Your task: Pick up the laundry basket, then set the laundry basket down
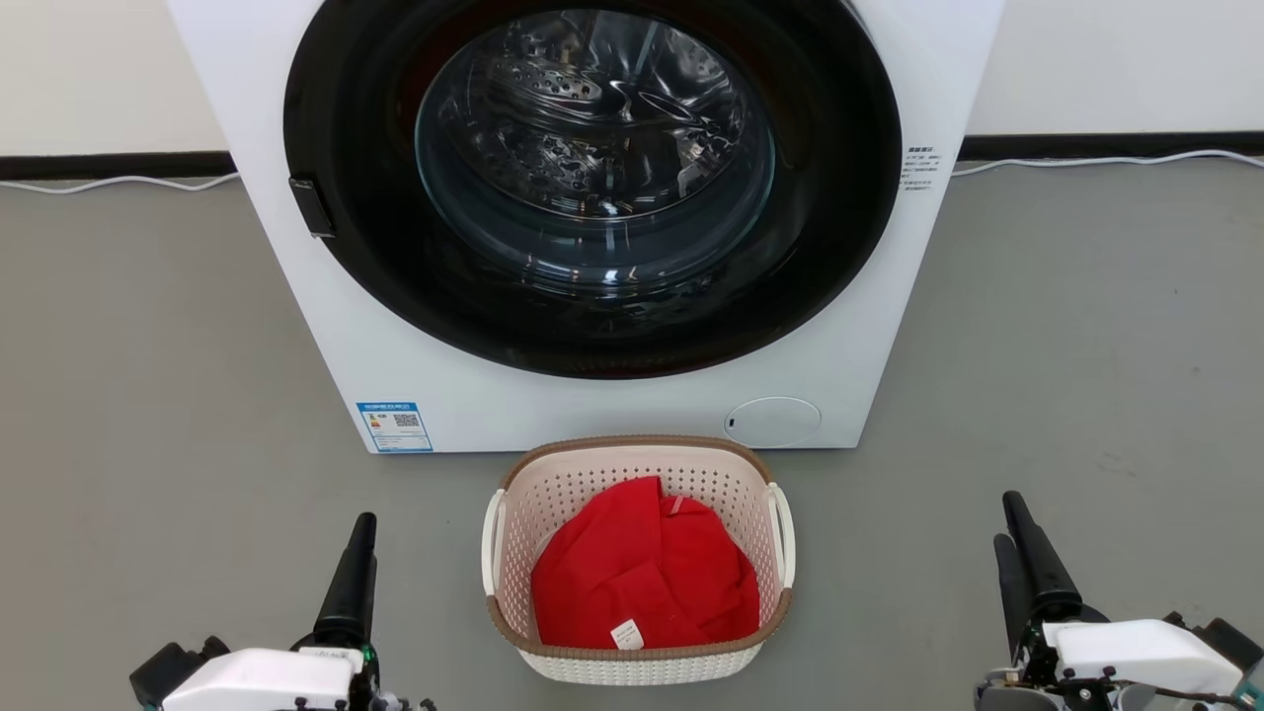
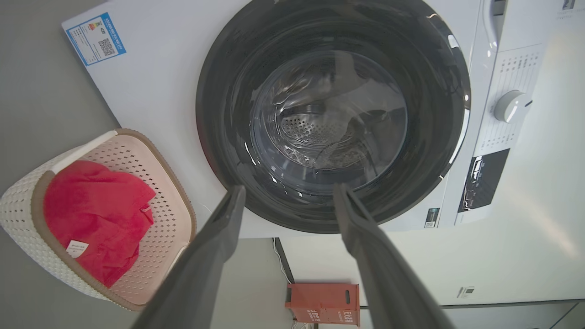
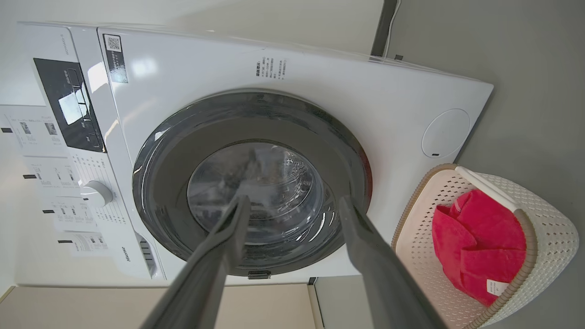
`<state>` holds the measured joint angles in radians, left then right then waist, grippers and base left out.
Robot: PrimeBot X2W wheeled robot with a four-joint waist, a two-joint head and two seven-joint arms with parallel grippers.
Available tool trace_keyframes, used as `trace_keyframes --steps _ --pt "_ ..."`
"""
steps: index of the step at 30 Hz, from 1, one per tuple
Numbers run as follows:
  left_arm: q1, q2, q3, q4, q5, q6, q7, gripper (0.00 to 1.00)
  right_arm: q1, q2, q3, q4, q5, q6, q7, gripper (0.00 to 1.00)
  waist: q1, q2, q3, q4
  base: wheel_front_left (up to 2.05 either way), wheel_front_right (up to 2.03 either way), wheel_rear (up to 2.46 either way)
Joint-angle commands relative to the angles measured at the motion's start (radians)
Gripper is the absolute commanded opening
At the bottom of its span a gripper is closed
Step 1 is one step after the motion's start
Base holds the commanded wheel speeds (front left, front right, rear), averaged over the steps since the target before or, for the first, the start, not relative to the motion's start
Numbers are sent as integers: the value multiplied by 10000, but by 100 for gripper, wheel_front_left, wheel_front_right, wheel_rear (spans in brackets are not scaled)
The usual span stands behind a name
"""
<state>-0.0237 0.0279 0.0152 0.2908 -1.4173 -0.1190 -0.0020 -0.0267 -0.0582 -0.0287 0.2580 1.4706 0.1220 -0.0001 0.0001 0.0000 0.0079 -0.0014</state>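
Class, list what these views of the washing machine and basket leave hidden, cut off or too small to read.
Head view: floor of the laundry basket, covered by the red cloth.
Head view: top of the washing machine, cut off by the upper edge.
Head view: print on the blue label, too small.
Right wrist view: print on the white tag, too small.
Left wrist view: inside of the drum, blurred by glass reflections.
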Motion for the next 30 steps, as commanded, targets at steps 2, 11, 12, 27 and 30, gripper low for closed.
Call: trace_keyframes --steps 2,11,12,27,30 --pt "-552 84 12 -359 397 -60 -160 100 -569 -181 183 -431 -318 34 -179 100 -1 0 7 -5 0 0 0" --pt "-666 99 -94 -463 1571 -66 -423 100 -661 -235 440 -622 -944 40 -442 100 -1 0 51 -9 0 0 0" --pt "-677 101 -108 -479 1712 -67 -453 100 -675 -247 466 -644 -1032 40 -472 100 -1 0 56 -9 0 0 0" --pt "-806 124 -211 -483 3746 -76 -864 100 -851 -479 984 -743 -2572 49 -883 100 -1 0 104 -16 0 0 0" --pt "-835 129 -225 -495 4227 -78 -952 100 -891 -528 1113 -752 -2992 51 -971 100 -1 0 123 -21 0 0 0"
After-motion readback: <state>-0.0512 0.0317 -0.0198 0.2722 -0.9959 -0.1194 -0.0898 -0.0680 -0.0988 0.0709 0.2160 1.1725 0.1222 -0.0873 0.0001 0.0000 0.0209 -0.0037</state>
